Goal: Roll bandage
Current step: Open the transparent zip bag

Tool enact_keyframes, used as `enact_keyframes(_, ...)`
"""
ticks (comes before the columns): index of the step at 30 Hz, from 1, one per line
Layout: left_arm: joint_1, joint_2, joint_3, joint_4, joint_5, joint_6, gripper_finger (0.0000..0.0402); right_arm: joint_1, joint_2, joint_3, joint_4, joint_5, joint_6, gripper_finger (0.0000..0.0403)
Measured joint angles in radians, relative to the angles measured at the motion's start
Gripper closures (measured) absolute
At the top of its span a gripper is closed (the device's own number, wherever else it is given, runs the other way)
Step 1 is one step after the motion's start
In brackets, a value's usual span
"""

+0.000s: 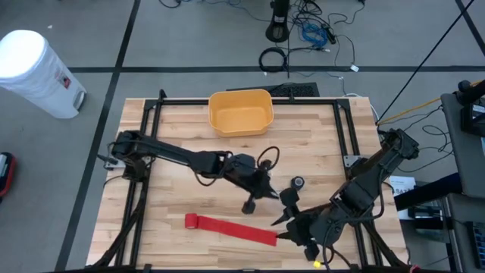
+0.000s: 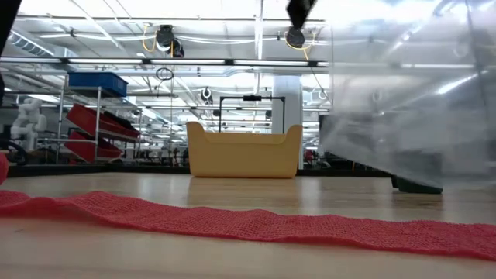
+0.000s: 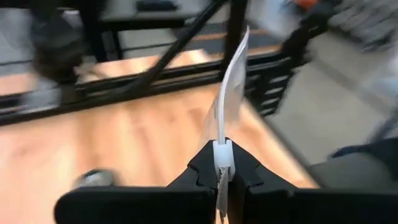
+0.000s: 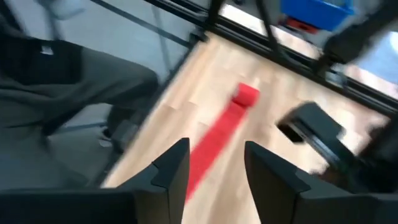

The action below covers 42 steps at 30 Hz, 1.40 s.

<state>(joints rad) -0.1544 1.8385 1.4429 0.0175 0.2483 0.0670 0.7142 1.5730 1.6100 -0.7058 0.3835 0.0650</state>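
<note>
The red bandage [image 1: 231,228] lies unrolled flat near the table's [image 1: 182,136] front edge, at about 6 o'clock from the yellow bin [image 1: 241,111]. The right gripper [image 4: 214,165] hovers above its right end, fingers apart and empty. The left gripper [image 3: 222,180], mid-table, is clamped on a thin clear plastic sheet [image 3: 231,93].

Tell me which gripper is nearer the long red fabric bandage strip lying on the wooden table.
Right. The right gripper hangs at the long red fabric bandage strip's unrolled end, fingers apart. The left gripper sits farther back toward the table's middle, shut on a clear plastic wrapper.
</note>
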Motion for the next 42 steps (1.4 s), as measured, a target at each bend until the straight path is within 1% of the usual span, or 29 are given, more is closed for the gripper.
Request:
enact_keyframes(4, -0.024, -0.069, 0.000, -0.176, -0.193, 0.060, 0.0395, 0.012, 0.000, 0.000, -0.078, 0.148, 0.042, 0.0254)
enact_keyframes(9, -0.073, -0.119, 0.000, -0.342, -0.454, 0.074, 0.0396, 0.006, 0.000, 0.000, -0.139, 0.391, 0.219, 0.0258)
enact_keyframes(10, -0.085, -0.125, 0.000, -0.356, -0.496, 0.073, 0.0396, 0.002, 0.000, 0.000, -0.137, 0.428, 0.229, 0.0260)
enact_keyframes(12, -0.111, -0.132, 0.000, -0.388, -0.569, 0.066, 0.0396, -0.008, 0.005, 0.000, -0.127, 0.462, 0.226, 0.0260)
enact_keyframes(17, -0.175, -0.134, 0.000, -0.388, -0.685, 0.018, 0.0396, -0.042, 0.037, 0.000, -0.119, 0.447, 0.192, 0.0261)
enact_keyframes(21, -0.219, -0.138, 0.000, -0.419, -0.782, -0.014, 0.0396, -0.066, 0.061, 0.000, -0.159, 0.404, 0.202, 0.0261)
enact_keyframes(23, -0.236, -0.154, 0.000, -0.477, -0.826, -0.057, 0.0396, -0.076, 0.069, 0.000, -0.211, 0.386, 0.219, 0.0261)
enact_keyframes(26, -0.252, -0.191, -0.001, -0.545, -0.865, -0.146, 0.0396, -0.094, 0.069, 0.000, -0.304, 0.370, 0.248, 0.0261)
enact_keyframes(30, -0.288, -0.226, 0.000, -0.578, -0.902, -0.218, 0.0396, -0.118, 0.067, 0.000, -0.396, 0.370, 0.263, 0.0261)
enact_keyframes(32, -0.314, -0.239, 0.000, -0.619, -0.959, -0.244, 0.0396, -0.126, 0.065, 0.000, -0.418, 0.370, 0.269, 0.0261)
enact_keyframes(34, -0.336, -0.253, 0.000, -0.723, -1.034, -0.320, 0.0396, -0.126, 0.064, -0.006, -0.438, 0.370, 0.283, 0.0261)
enact_keyframes(36, -0.360, -0.263, 0.000, -0.854, -1.097, -0.437, 0.0396, -0.123, 0.057, -0.038, -0.420, 0.371, 0.295, 0.0261)
enact_keyframes(38, -0.388, -0.265, 0.000, -0.961, -1.152, -0.550, 0.0396, -0.115, 0.040, -0.099, -0.379, 0.374, 0.306, 0.0261)
enact_keyframes(40, -0.419, -0.265, 0.000, -1.027, -1.193, -0.631, 0.0396, -0.115, 0.013, -0.185, -0.293, 0.378, 0.308, 0.0261)
enact_keyframes(42, -0.443, -0.265, 0.000, -1.044, -1.221, -0.663, 0.0396, -0.118, -0.018, -0.284, -0.171, 0.376, 0.292, 0.0261)
